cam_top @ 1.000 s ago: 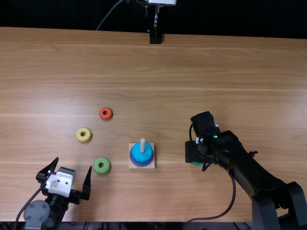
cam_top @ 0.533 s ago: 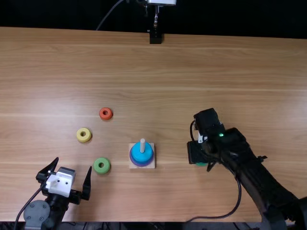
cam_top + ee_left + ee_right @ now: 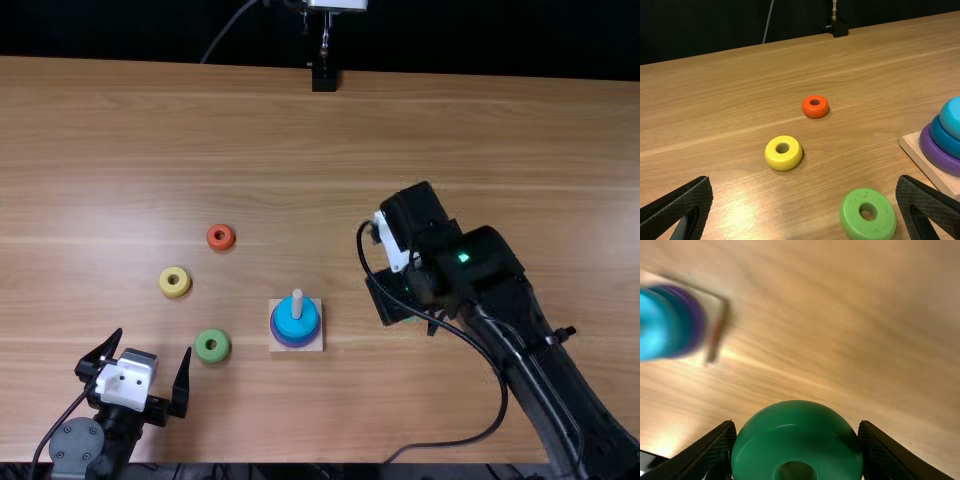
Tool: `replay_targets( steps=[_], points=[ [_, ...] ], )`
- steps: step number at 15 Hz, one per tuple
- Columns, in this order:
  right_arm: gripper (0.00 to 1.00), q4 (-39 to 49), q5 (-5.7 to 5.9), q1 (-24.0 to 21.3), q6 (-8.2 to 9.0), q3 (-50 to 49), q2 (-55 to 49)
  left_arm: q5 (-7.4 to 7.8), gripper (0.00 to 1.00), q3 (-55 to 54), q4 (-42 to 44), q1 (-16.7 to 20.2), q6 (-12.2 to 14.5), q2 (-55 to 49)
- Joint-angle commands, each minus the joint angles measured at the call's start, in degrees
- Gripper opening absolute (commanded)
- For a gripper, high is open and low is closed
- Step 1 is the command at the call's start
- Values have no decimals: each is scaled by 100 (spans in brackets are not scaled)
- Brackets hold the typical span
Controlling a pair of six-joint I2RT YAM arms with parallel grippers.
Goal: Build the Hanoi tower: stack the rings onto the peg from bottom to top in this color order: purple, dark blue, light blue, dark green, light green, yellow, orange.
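Note:
My right gripper (image 3: 398, 308) is right of the peg base (image 3: 313, 344) in the top view. In the right wrist view this gripper (image 3: 797, 427) is shut on the dark green ring (image 3: 795, 432), between its two fingers. Around the wooden peg (image 3: 297, 302) sit the light blue ring (image 3: 290, 321), the dark blue ring and, lowest, the purple ring (image 3: 292, 344). My left gripper (image 3: 153, 343) stands open near the table's front left; in its wrist view the gripper (image 3: 804, 181) is close to the light green ring (image 3: 860, 227), holding nothing. The yellow ring (image 3: 174, 282) and orange ring (image 3: 221, 237) lie flat.
A black stand (image 3: 324, 78) is at the table's far edge. The right arm's cable loops over the front right of the table (image 3: 470, 120). The three loose rings lie left of the peg base.
The right gripper has turned and shifted up and slightly left in the top view, carrying the dark green ring. The left arm and the other rings have kept still.

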Motion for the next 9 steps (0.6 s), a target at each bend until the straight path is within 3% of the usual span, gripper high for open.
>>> replay_targets(
  steps=[1, 9],
  points=[
    [0, -77, -46, 317, -78, 456, -95, 57, 100, -604, -434, 37, 86, -67],
    [0, -77, -46, 1327, -26, 1502, 582, 57, 100, -604, -434, 37, 86, -67]
  ],
)
